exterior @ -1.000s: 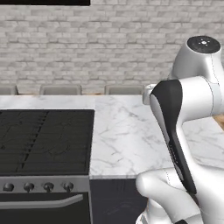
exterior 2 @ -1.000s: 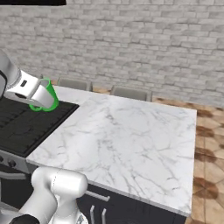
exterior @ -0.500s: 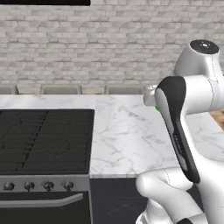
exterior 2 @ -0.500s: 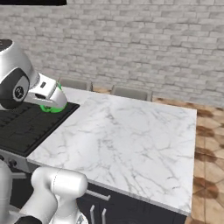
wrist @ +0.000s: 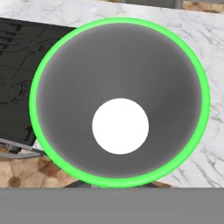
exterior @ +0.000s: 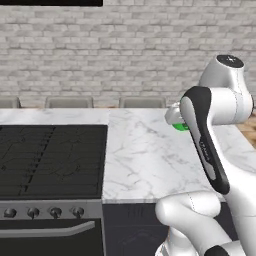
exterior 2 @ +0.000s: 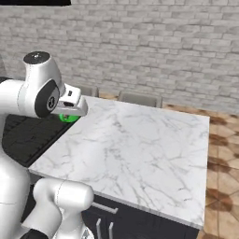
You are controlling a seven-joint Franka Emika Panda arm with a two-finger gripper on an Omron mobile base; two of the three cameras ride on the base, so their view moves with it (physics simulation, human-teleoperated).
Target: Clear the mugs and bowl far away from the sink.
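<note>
A: Where is the tool (exterior 2: 70,111), and how do its jaws stand?

B: In the right base view it sits under the white wrist block, above the seam where the black stove (exterior 2: 28,135) meets the marble. The jaws are drawn in but not fully shut, pinched on a green mug (exterior 2: 69,117). A green crescent of that mug peeks out below the wrist block.

A: Does the left base view agree?

B: Yes. There the mug (exterior: 180,126) shows as a small green patch just left of the dark forearm, hanging over the right part of the surface (exterior: 145,160), near its far edge. The arm covers most of it, so I cannot tell from that view whether it hangs clear of the marble or touches it.

A: And along the tool?

B: The mug (wrist: 118,65) opens straight at the camera: a bright green rim ring, grey inside walls, a round white patch at the bottom. I cannot make out its handle or the finger tips.

A: What lies around it?

B: Past the rim, the stove's dark grate (wrist: 17,78) on the left, white marble (wrist: 210,144) on the right, and brown tiled floor (wrist: 26,175) at the lower left.

A: Farther out?

B: A grey brick wall (exterior 2: 154,51) behind the surface, grey chair backs (exterior: 69,102) along its far edge, and stove knobs (exterior: 32,212) on the front panel.
</note>
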